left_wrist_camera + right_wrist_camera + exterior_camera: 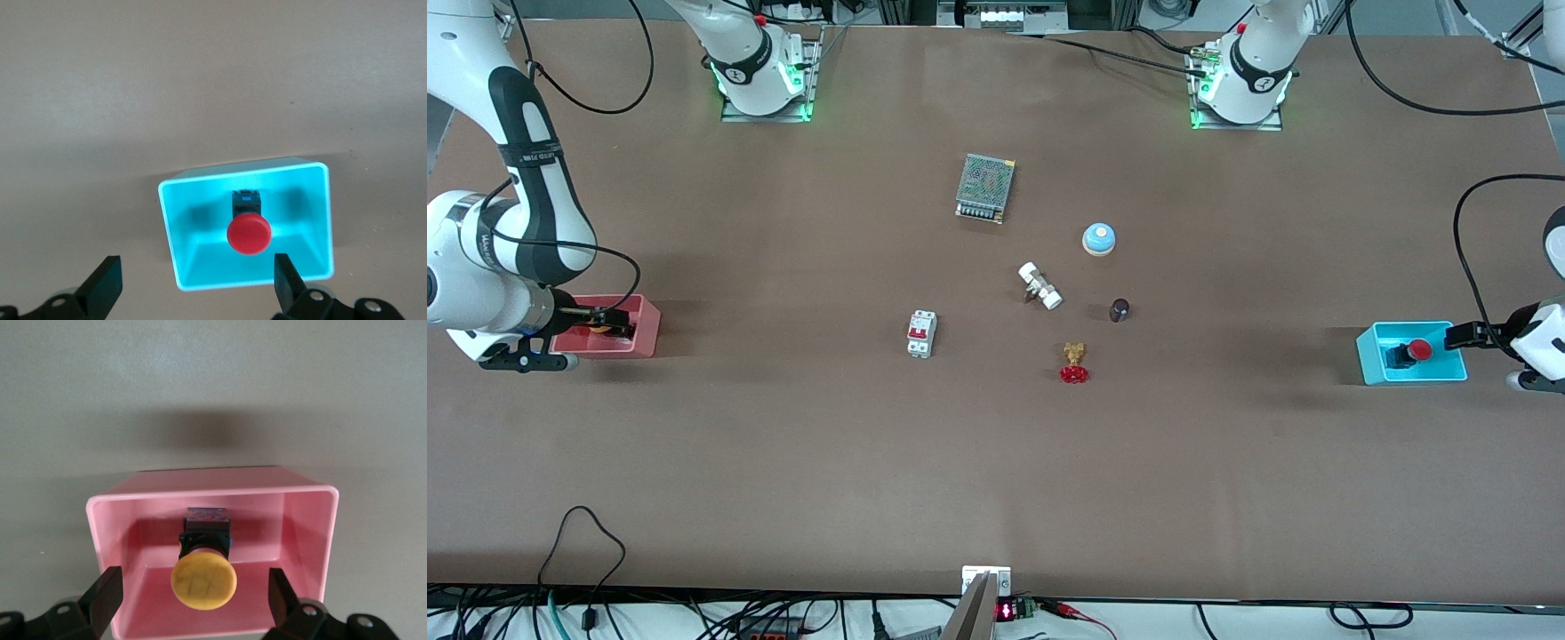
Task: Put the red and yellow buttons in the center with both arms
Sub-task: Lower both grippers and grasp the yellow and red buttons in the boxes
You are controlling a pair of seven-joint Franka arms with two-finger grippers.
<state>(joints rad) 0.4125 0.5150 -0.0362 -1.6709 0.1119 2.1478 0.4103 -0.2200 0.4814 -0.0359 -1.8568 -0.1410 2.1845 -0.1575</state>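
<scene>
The red button point(249, 233) lies in a blue bin point(1369, 356) at the frame's right edge, the yellow button point(203, 582) in a pink bin point(649, 333) at far left. Both the left gripper point(197, 283) and right gripper point(189, 595) hover spread over them (neither touching). A fingertip could catch a bin wall on descent and shove the bin.

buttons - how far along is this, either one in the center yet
Neither is moved yet. The red button lies in the blue bin, the yellow button in the pink bin. The left gripper and right gripper hang open over them. Grasping, carrying and placing remain.
</scene>
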